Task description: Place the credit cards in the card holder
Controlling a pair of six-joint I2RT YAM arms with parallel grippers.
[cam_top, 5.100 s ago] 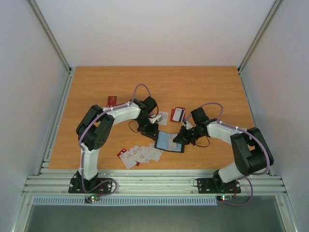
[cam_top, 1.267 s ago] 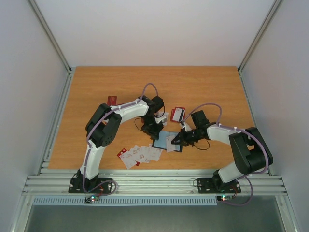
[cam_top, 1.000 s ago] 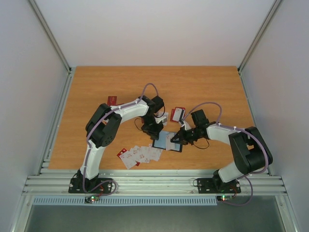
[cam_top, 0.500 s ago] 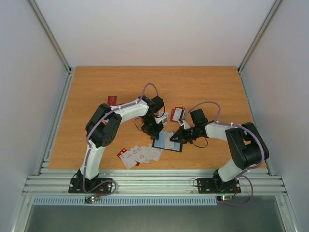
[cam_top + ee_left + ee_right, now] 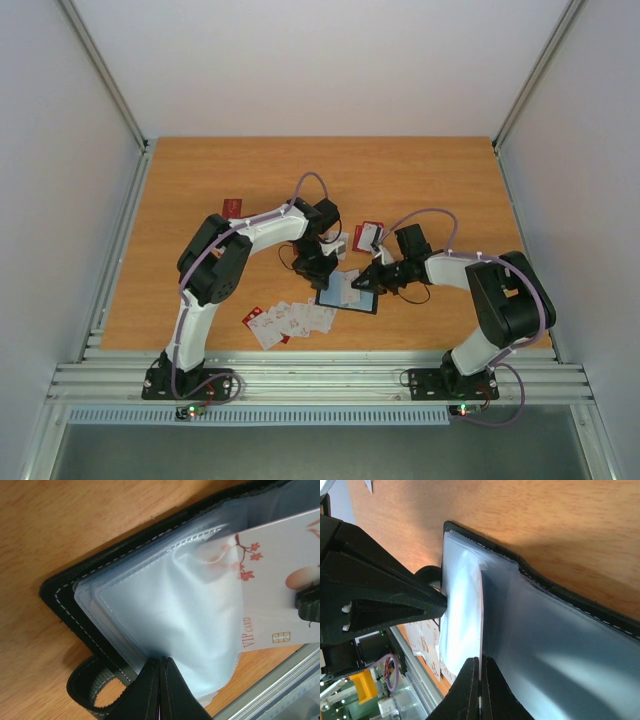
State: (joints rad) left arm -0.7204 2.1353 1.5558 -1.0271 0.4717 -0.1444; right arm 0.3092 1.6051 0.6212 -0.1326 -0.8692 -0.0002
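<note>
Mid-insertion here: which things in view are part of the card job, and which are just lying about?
Job:
- black folding card holder with clear sleeves, sleeve pinched by left gripper
- white blossom-print VIP card, pinched by right gripper
- fanned white-and-red cards; lone red card; red-and-white cards

Lying about:
- nothing loose; only the orange wooden table and grey metal rail

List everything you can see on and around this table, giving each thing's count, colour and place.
card holder: one, black with clear sleeves, open at the table's centre.
VIP card: one, white with red blossoms, partly inside a sleeve.
card pile: several, white and red, near edge, left of the holder.
red card: one, alone at far left.
mixed cards: a few, red and white, just beyond the holder.
table: one, orange wood.
left gripper: black, shut on a holder sleeve.
right gripper: black, shut on the VIP card.
</note>
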